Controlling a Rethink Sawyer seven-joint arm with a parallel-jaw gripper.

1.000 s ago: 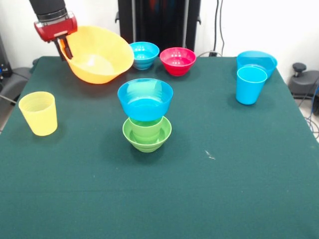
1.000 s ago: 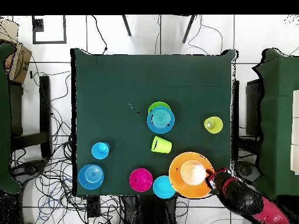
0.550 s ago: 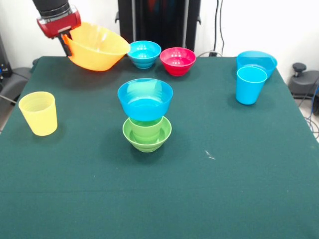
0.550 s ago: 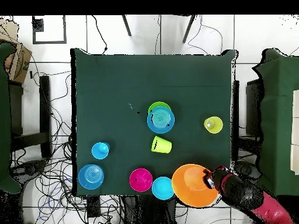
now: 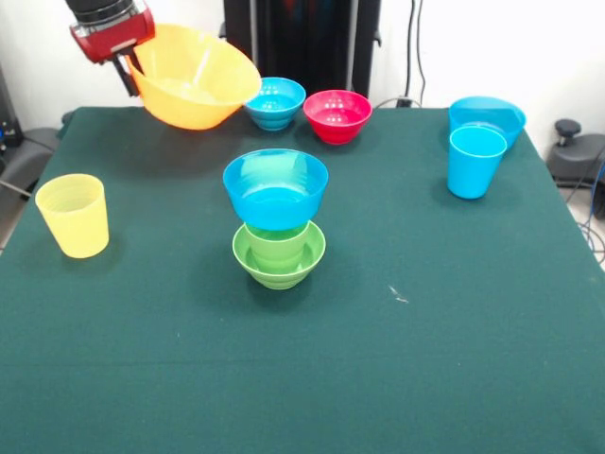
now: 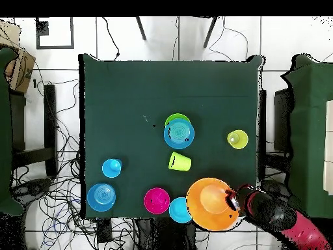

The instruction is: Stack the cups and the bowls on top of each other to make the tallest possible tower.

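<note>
The claw (image 5: 130, 71) grips the rim of the very large yellow-orange plastic bowl (image 5: 194, 78), seemingly clear of the green worktop (image 5: 425, 331) at far left. The carrying step is in hand; next, bring it right and nearer over the tower (image 5: 277, 216), whose blue bowl top demands careful centring.

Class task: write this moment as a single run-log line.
gripper: shut on large yellow-orange plastic bowl | bowl: off table, tilted | tower: blue bowl over green stepped cup in green bowl | phase: carrying
</note>
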